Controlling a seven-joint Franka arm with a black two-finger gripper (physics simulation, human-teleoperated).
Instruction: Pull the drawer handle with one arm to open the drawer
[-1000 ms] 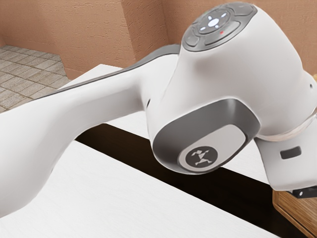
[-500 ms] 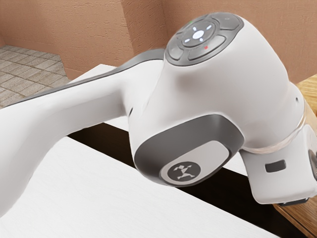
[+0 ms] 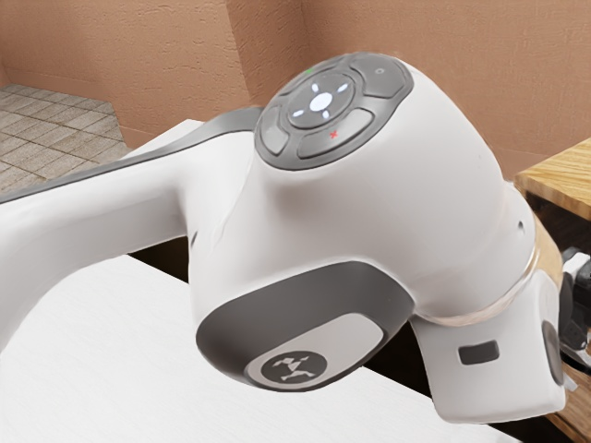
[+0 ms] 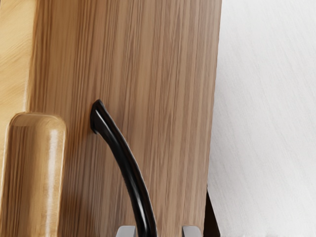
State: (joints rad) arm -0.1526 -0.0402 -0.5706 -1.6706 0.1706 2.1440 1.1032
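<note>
The wooden drawer front (image 4: 163, 74) stands close before my hand. Its black curved handle (image 4: 121, 158) starts at a mount on the wood and bows out toward me. My gripper (image 4: 158, 232) straddles the handle's near end, one grey fingertip (image 4: 126, 231) close on one side and the other standing off it. The jaws look open around the handle. In the exterior view my bulky white arm (image 3: 369, 231) covers most of the scene, and the black hand (image 3: 577, 305) peeks out at the right edge beside the wooden cabinet (image 3: 559, 175).
A rounded wooden post (image 4: 34, 173) stands beside the drawer front. The white tabletop (image 3: 111, 369) lies under the arm, with a dark gap (image 3: 166, 258) behind it. Brown walls and a tiled floor (image 3: 46, 138) lie beyond.
My arm has swung toward the exterior view's left and lower, uncovering more of the wooden cabinet top at the right edge.
</note>
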